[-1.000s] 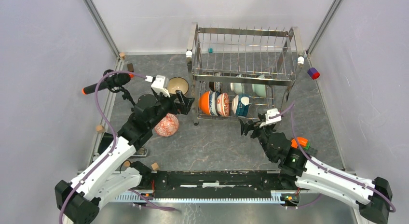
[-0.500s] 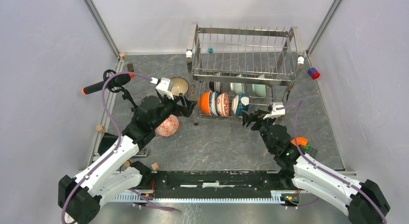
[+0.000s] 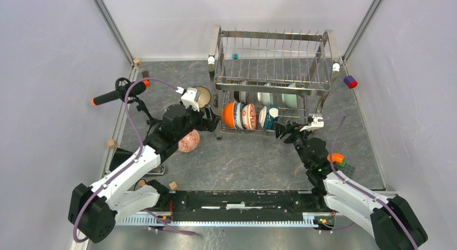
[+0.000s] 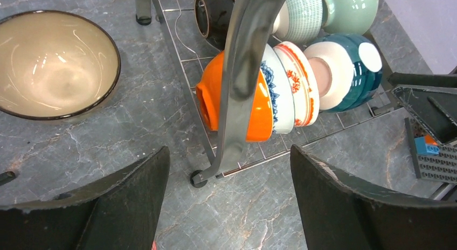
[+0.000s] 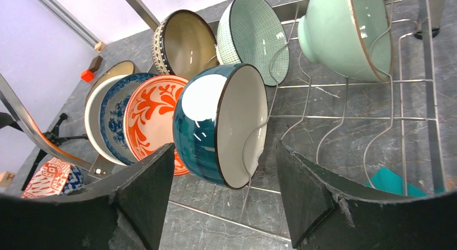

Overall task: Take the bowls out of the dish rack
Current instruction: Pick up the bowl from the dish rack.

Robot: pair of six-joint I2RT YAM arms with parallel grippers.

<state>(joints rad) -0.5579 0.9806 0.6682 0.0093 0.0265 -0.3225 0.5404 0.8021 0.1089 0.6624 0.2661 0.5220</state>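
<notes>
Both tools stand with jaws wide apart and hold nothing. The left tool hovers well above the tabletop at the near left corner of the dish rack. Its fingers frame the rack's tube leg and the orange bowl behind it. The right tool faces the lower tier from the front right, lined up on the teal bowl, one finger to either side and neither touching.

Two bowls sit on the tabletop left of the rack: a tan bowl and a red patterned bowl. Seven stand on edge in the lower tier. The front row holds the orange one, a blue-and-white bowl, a red-leaf bowl and the teal one. Behind them are a dark bowl, a green mesh bowl and a pale green bowl.

This looks like the approach to the next pick, with most of the unloading ahead. The right tool probably needs to advance until the teal bowl's rim sits between its fingers, close, then lift clear of the wire tines before drawing back. The upper tier overhead limits that lift, and the red-leaf bowl leans close beside. For the left tool, the leg stands straight in the way of the orange bowl, so a shift sideways seems needed.

A black handle, a purple block and a wooden cube lie well apart from the work.
</notes>
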